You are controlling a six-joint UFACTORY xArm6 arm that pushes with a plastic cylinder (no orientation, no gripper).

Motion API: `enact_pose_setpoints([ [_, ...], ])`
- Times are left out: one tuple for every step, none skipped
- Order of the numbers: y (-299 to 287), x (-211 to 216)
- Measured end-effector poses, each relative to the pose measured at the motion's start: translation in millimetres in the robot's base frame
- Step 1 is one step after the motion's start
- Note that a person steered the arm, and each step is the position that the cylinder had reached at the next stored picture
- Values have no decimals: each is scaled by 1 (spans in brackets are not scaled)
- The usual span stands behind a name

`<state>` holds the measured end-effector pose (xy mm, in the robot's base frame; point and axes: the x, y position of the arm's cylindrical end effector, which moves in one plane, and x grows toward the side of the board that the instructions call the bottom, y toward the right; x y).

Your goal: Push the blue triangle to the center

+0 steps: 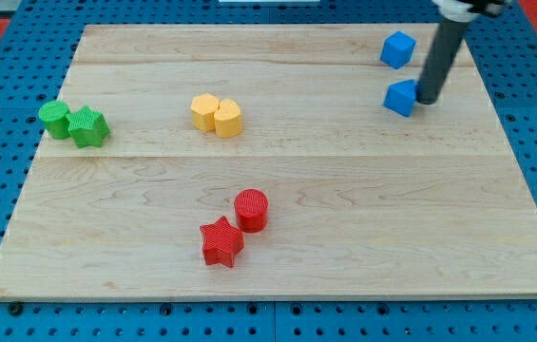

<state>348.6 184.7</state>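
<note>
The blue triangle [401, 97] lies near the view's upper right of the wooden board [344, 228]. My tip [429, 99] stands right against the triangle's right side, touching or nearly touching it. The dark rod rises from there up and out of the view's top. A second blue block, cube-like [397, 48], sits just above the triangle, apart from my tip.
Two yellow blocks [217, 115] touch each other at upper middle-left. A green cylinder [55, 119] and a green block [88, 126] sit together at the left edge. A red cylinder [251, 209] and a red star [221, 241] lie at lower middle.
</note>
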Motion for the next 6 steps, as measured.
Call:
enact_pose_setpoints([
  [-85, 0],
  [-74, -49],
  [-100, -29],
  [-100, 23],
  [-101, 22],
  [-91, -2],
])
